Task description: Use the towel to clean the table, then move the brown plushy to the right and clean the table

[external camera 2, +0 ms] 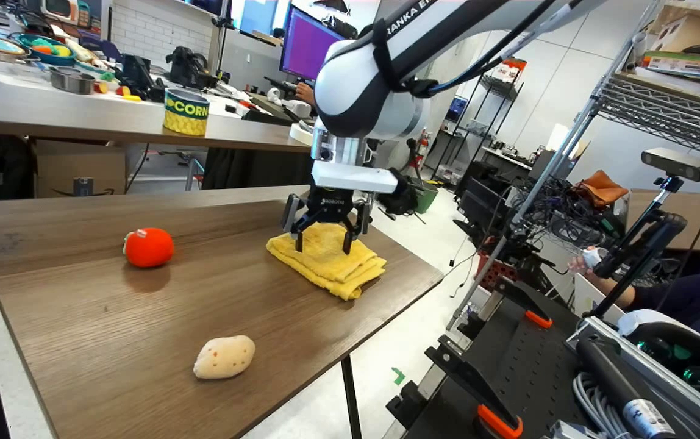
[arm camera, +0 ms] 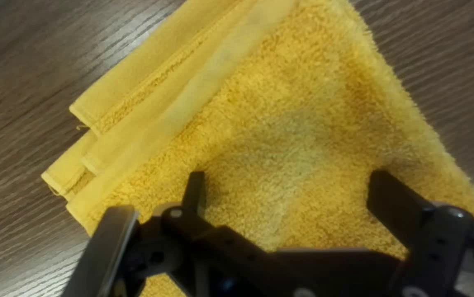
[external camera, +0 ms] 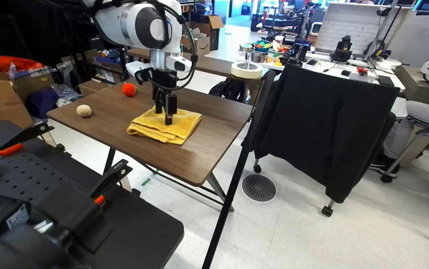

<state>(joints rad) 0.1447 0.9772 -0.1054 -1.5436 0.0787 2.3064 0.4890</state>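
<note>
The yellow towel (external camera: pixel 184 125) lies folded and slightly rumpled on the brown table (external camera: pixel 207 157). It also shows in an exterior view (external camera 2: pixel 350 274) and fills much of the wrist view (arm camera: pixel 286 95). My gripper (external camera: pixel 163 117) is open and points down, with its fingertips on or just over the towel; I cannot tell whether they touch it. The gripper also shows in an exterior view (external camera 2: pixel 323 250) and in the wrist view (arm camera: pixel 288 173), with only towel between its fingers. The brown plushy (external camera: pixel 84 110) lies apart from the towel on the table, also seen in an exterior view as a pale tan toy (external camera 2: pixel 224 357).
A red-orange ball (external camera: pixel 129 89), also in an exterior view (external camera 2: pixel 149 247), sits on the table. A black perforated bench (external camera: pixel 136 224) with clamps stands beside the table. A black-draped table (external camera: pixel 323 127) stands near another edge. A corn can (external camera 2: pixel 186 113) stands on a farther tabletop.
</note>
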